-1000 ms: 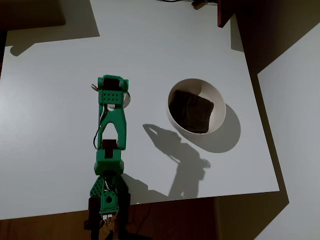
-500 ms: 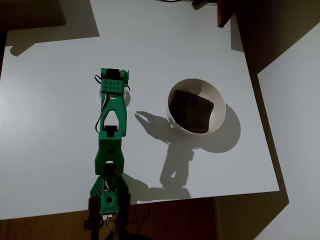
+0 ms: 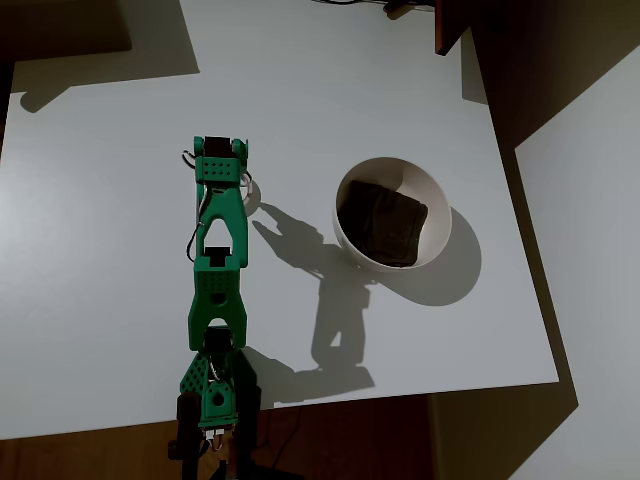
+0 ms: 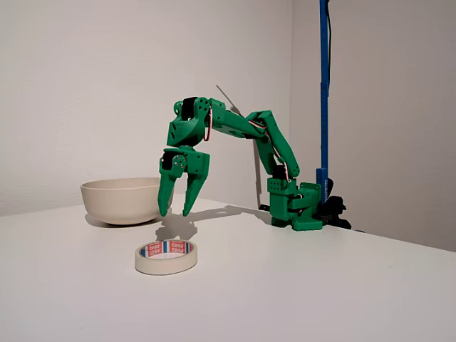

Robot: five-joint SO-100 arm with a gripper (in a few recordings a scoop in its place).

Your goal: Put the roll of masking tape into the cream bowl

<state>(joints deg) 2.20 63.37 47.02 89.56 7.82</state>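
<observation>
As the green arm stretches out farther across the white surface [image 3: 100, 150] than it did a second ago, its hand [image 4: 178, 211] now hangs above the roll of masking tape [image 4: 166, 257], fingertips pointing down and clear of the roll. In the overhead view the hand's head has moved up the picture, and the arm's shadow has slid with it to the left. The two fingers stand spread apart in a narrow V and hold nothing. In the fixed view the tape lies flat on the surface, near the camera, its red-blue mark showing inside the ring; in the overhead view it sits under the hand, with a pale sliver of its rim peeking out on the right. The bowl stands apart from the tape, to the right of the arm in the overhead view, and holds a dark brown patch at its bottom. Judging by this, the reach is about done and the descent onto the roll comes next; no grasp has been made yet, so the task is at an early stage.
</observation>
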